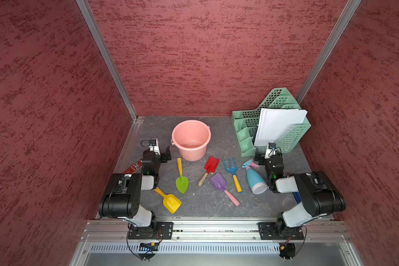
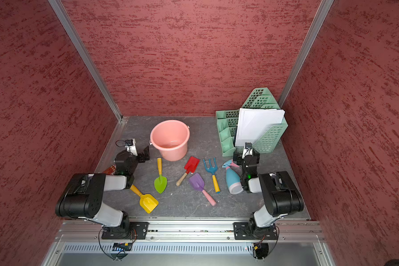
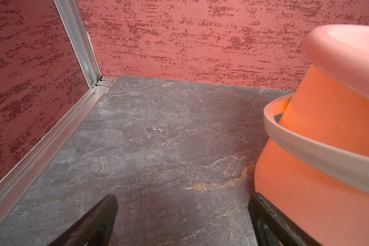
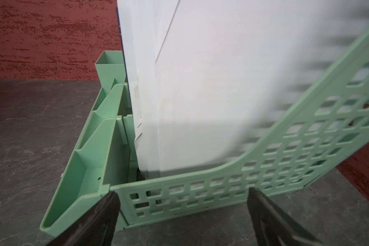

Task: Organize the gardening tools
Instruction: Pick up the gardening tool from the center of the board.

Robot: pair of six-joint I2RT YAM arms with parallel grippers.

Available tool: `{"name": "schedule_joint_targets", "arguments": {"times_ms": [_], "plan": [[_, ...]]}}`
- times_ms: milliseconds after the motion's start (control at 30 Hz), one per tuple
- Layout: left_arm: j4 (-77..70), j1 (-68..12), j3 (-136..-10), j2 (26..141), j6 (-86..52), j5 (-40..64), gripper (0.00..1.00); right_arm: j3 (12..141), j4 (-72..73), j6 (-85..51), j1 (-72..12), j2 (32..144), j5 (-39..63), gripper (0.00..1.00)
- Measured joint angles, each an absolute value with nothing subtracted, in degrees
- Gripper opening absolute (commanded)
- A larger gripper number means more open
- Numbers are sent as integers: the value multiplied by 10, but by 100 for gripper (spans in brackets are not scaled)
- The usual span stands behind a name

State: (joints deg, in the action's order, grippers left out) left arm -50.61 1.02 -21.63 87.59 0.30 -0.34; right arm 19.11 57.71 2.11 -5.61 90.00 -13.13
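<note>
Pink bucket empty, green rack holding papers, left claw, right claw gaping empty

My left gripper, jaws wide: bare desk ahead free up to wall corner. Pink bucket just beside it, inner side, blocks swing toward middle. My right gripper, jaws wide: green file rack with white papers close ahead, no way forward; spray bottle lies just beside it, inner side. Free gap between green trowel and red scoop; bare strip along front rail.
</note>
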Motion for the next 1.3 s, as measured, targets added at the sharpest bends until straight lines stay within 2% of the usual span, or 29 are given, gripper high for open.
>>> {"name": "schedule_joint_targets", "arguments": {"times_ms": [700, 867, 967, 1067, 1200, 1300], "plan": [[-501, 10, -217, 875, 3, 0, 100, 191, 569, 20, -55, 896, -131, 98], [-359, 10, -279, 819, 4, -1, 100, 192, 499, 24, -65, 770, -140, 98], [-278, 9, -318, 766, 3, -8, 100, 212, 408, 15, -72, 677, -142, 98], [-171, 7, -349, 694, -13, -23, 100, 306, 209, -30, -86, 578, -141, 98], [-53, 3, -371, 611, -43, -27, 100, 415, 30, -65, -126, 557, -135, 98], [66, -4, -392, 557, -64, -21, 100, 500, -150, -86, -165, 595, -127, 98]]}}
